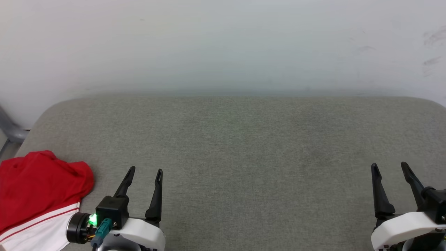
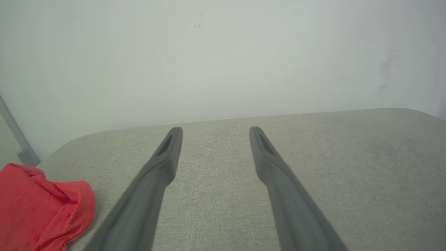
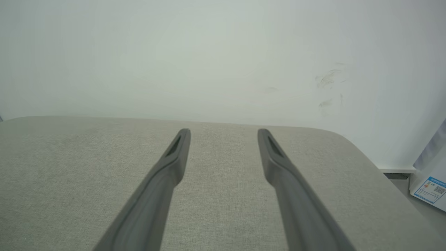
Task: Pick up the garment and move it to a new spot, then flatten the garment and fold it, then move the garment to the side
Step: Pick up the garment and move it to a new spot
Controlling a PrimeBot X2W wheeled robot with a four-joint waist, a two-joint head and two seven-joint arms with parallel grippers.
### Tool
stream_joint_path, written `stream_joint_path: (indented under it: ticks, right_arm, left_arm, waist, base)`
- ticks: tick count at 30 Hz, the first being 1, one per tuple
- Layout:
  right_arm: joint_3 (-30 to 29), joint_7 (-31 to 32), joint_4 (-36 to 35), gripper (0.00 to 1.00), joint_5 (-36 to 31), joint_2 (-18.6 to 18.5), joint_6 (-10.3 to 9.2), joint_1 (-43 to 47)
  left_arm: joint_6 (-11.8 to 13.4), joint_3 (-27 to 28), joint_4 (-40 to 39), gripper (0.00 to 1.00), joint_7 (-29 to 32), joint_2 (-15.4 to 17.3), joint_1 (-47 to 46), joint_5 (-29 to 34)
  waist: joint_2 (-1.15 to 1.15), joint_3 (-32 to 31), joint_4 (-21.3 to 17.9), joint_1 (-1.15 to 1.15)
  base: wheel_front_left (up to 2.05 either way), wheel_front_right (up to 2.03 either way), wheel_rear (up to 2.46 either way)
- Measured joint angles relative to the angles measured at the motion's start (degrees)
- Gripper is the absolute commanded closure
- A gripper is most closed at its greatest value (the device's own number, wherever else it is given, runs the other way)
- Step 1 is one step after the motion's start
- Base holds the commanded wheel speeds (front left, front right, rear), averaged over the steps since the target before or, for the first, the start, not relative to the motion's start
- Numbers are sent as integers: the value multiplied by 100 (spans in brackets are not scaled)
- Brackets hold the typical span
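Lying bunched at the near-left corner of the table (image 1: pixel 244 146), the garment (image 1: pixel 38 188) sat just beside the left pincer (image 1: pixel 144 170), which, like the right pincer (image 1: pixel 389 164), was spread wide and empty, apparently readied for pickup.

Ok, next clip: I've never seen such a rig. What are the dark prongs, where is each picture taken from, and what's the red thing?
The prongs are a two-armed robot's gripper fingers. One picture looks down from its head: left gripper lower left, right gripper lower right. The other two come from wrist cameras, looking along each arm's fingers. A crumpled red shirt with white striped trim lies on the grey fabric surface, beside the left gripper. Both grippers are open, empty.
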Motion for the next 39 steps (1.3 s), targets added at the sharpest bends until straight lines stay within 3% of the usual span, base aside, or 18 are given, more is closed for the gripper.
stream_joint_path:
  ticks: [11,32,39]
  right_arm:
    - [229,-69,85,0,201,1,0,-14]
    - [857,-292,383,0,448,2,0,-331]
    - [1228,-287,513,0,399,8,2,-665]
  left_arm:
    - [92,190,3,0,-1,-13,-31,-57]
    - [280,572,-192,0,-1,85,19,-91]
    - [411,783,-485,0,-1,62,192,-127]
  waist:
    - [0,6,605,0]
    - [0,39,2598,0]
    - [0,235,2807,0]
  base:
    - [0,0,0]
    - [0,0,0]
    - [0,0,0]
